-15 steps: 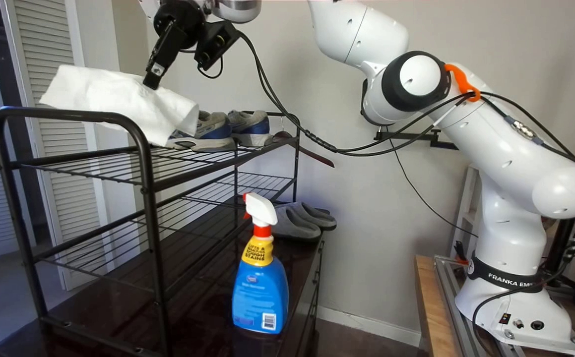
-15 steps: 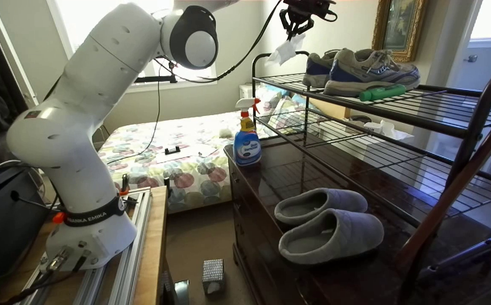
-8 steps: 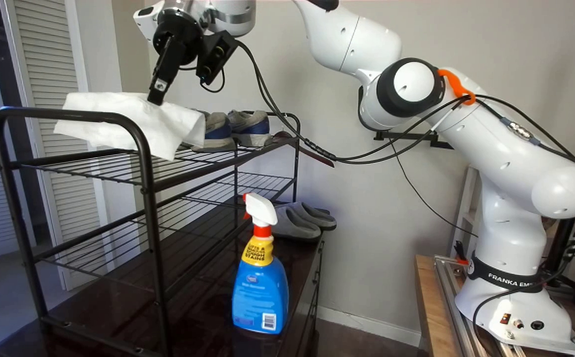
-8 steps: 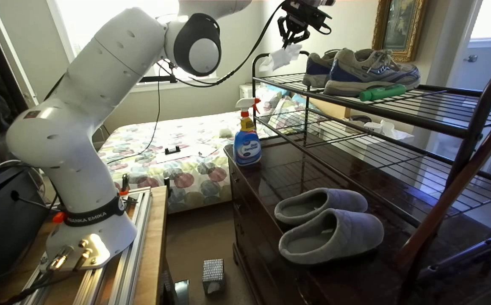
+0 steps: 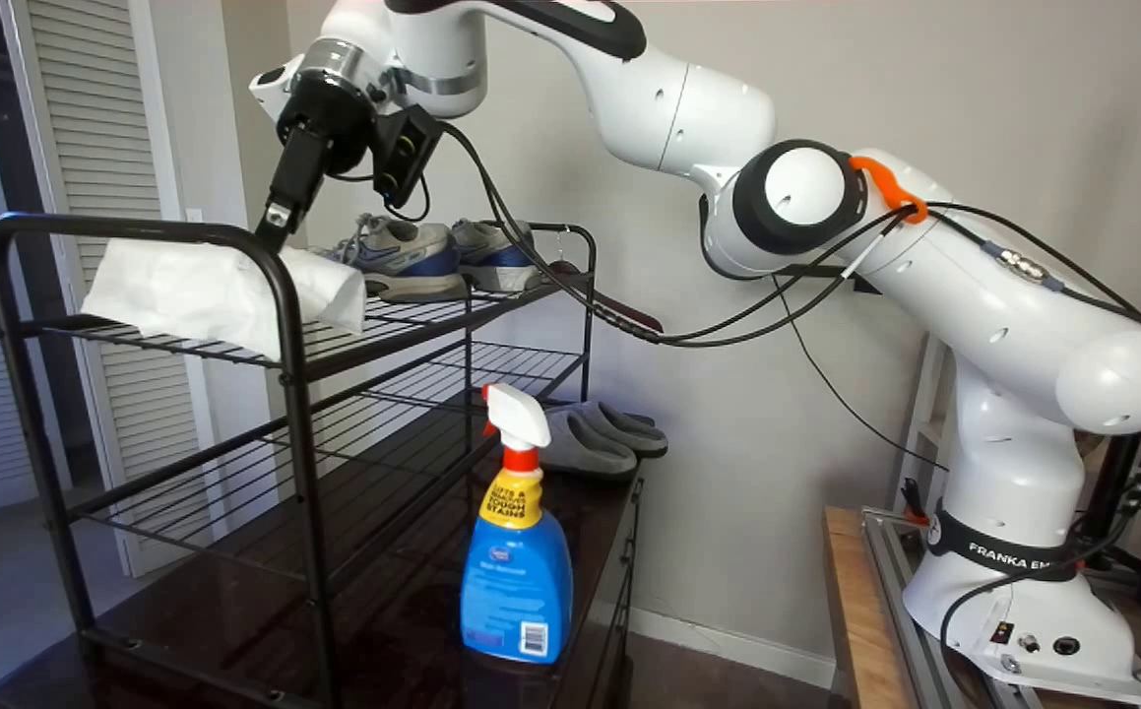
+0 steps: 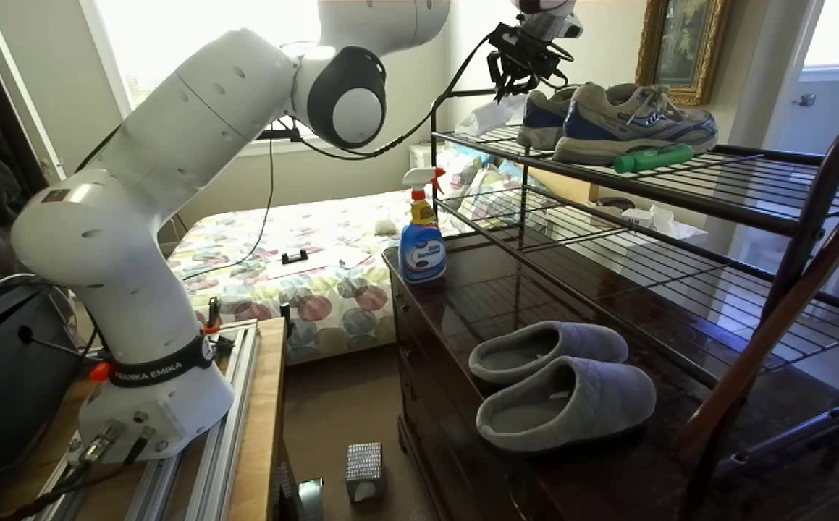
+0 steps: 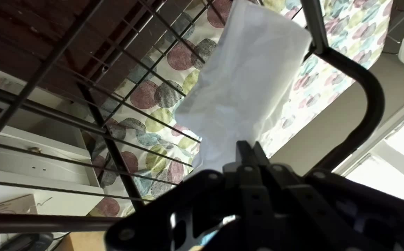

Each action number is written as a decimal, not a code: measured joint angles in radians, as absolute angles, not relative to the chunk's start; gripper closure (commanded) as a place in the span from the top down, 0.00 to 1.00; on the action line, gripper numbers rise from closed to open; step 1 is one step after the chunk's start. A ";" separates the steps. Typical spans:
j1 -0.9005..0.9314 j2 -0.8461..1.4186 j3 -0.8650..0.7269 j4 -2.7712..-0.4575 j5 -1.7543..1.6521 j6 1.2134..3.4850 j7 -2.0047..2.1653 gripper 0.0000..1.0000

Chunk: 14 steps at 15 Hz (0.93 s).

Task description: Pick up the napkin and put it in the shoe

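The tool [image 5: 273, 238] looks clenched on the napkin [image 5: 176, 290], which in an exterior view spreads mostly toward eight o'clock from the tips, low at the wire-topped bench [image 5: 127, 228]; the near sneaker [image 5: 411, 258] lies toward three o'clock. In an exterior view, the napkin is at nine o'clock of the far sneaker [image 6: 636, 123], inside neither. In the wrist view, it runs toward twelve o'clock from drawn-together fingertips [image 7: 245, 157]. The pickup, I judge, is done; carrying it into a sneaker and letting go remain.
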State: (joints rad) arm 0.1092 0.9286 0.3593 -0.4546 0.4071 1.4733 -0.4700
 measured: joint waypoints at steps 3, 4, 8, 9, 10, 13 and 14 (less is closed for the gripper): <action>0.112 0.942 0.359 -0.455 0.407 1.494 -0.429 0.47; 0.113 0.942 0.358 -0.454 0.407 1.496 -0.412 0.53; 0.135 0.920 0.324 -0.452 0.378 1.496 -0.317 0.81; 0.147 0.906 0.305 -0.452 0.357 1.494 -0.286 0.90; 0.162 0.889 0.286 -0.452 0.331 1.491 -0.255 0.96; 0.216 0.833 0.226 -0.452 0.242 1.478 -0.167 1.00; 0.238 0.817 0.205 -0.452 0.211 1.475 -0.141 1.00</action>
State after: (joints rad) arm 0.2380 0.8171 0.2051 -0.4521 0.2110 1.4751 -0.1411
